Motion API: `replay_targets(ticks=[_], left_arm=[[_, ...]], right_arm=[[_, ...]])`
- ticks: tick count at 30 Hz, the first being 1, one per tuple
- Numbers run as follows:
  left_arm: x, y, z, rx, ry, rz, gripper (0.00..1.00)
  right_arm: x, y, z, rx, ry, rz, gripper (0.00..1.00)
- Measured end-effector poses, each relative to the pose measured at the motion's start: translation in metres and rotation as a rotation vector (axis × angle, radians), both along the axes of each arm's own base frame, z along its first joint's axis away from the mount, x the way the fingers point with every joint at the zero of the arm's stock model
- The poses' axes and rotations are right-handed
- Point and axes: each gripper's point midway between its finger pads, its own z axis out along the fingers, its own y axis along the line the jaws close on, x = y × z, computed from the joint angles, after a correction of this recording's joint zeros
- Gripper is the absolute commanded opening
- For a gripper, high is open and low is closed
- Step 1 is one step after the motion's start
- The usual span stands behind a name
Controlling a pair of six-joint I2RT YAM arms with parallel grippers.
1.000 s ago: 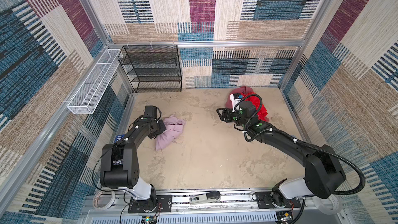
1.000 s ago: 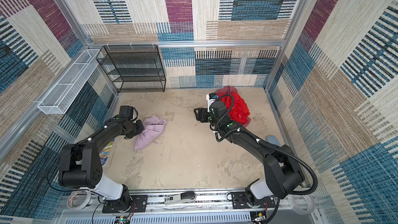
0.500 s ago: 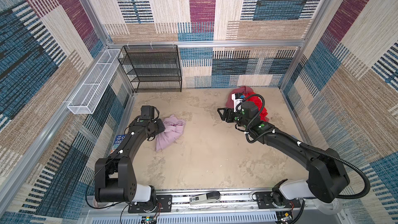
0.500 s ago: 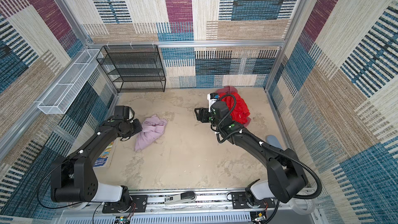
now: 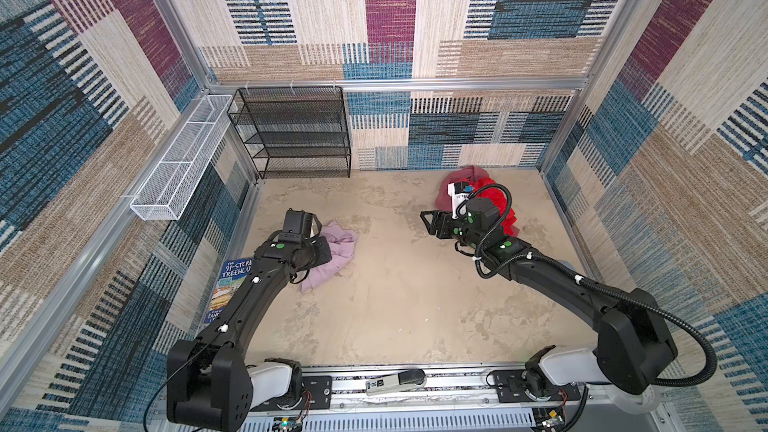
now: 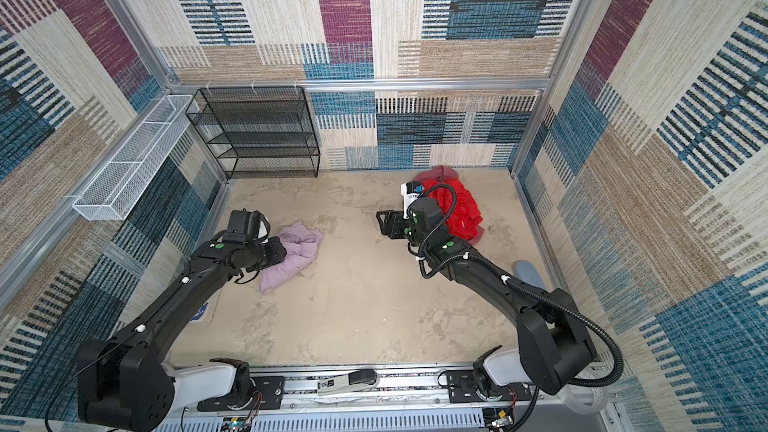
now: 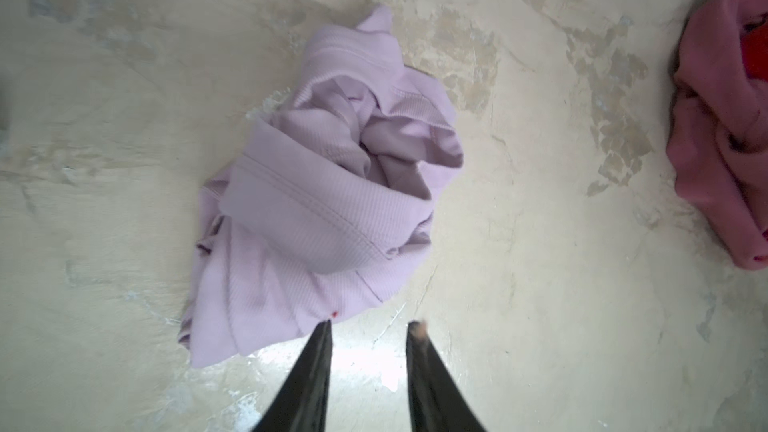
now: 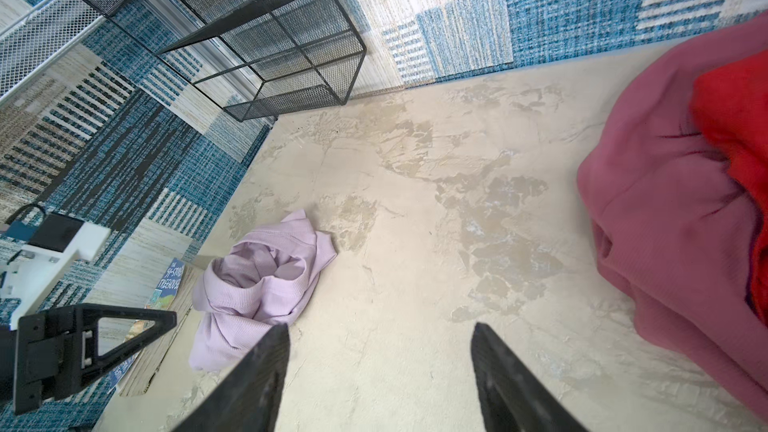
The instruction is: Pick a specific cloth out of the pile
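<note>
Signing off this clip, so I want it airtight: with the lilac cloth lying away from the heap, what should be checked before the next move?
1. The cloth lies apart from the pile: ok.
2. The left gripper open, nothing between its jaws: ok.
3. Its tips clear of the cloth's edge: cannot tell; one sits right at it.
4. The right gripper open and empty: ok.
5. The red cloth and dusty-rose cloth together in the pile: ok.
</note>
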Motion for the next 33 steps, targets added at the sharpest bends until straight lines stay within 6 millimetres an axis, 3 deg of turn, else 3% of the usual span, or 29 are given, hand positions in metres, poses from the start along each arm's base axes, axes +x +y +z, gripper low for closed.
replay_targets(ticks=[3,11,17,23,33], left_arm=[[-0.002,-0.006,-0.02,-0.003,0.064,-0.018,0.33],[0.011,-0.005,-0.046,-0.023,0.109,0.011,0.33],[0.035,0.015,-0.063,-0.028,0.135,0.084,0.32],[0.074,0.043,-0.063,-0.033,0.11,0.158,0.31],[0.122,0.095,-0.063,-0.063,0.07,0.272,0.3]], right_arm=[[0.001,0.001,-0.001,0.0,0.005,0.004,0.72],[0.011,0.008,0.007,0.006,-0.005,0.008,0.72],[0.021,0.014,0.012,0.004,-0.014,0.013,0.72],[0.027,0.019,0.006,-0.002,0.001,0.019,0.72],[0.045,0.031,0.027,0.017,-0.039,0.036,0.72]])
